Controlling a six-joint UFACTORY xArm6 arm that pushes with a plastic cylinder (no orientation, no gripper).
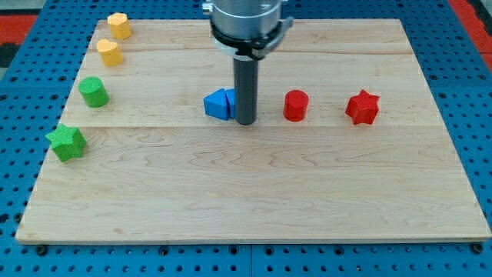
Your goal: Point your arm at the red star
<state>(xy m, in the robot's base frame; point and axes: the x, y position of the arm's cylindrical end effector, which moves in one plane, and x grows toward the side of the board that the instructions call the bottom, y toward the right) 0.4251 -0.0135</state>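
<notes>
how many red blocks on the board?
2. Red cylinder just to the view's right of my tip; red star farther right. None look hidden.

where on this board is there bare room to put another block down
The whole lower half of the wooden board is bare, below the green star block. So is the top right, above the red star block. Crowded: the left edge, and around my tip beside the two blue blocks.

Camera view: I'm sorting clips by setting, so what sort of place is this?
Probably a robotics lab bench set up for block-pushing tests. A bare wooden board lies on blue pegboard, small coloured blocks such as the red star sit on it, and my tip rests beside the blue blocks.
</notes>
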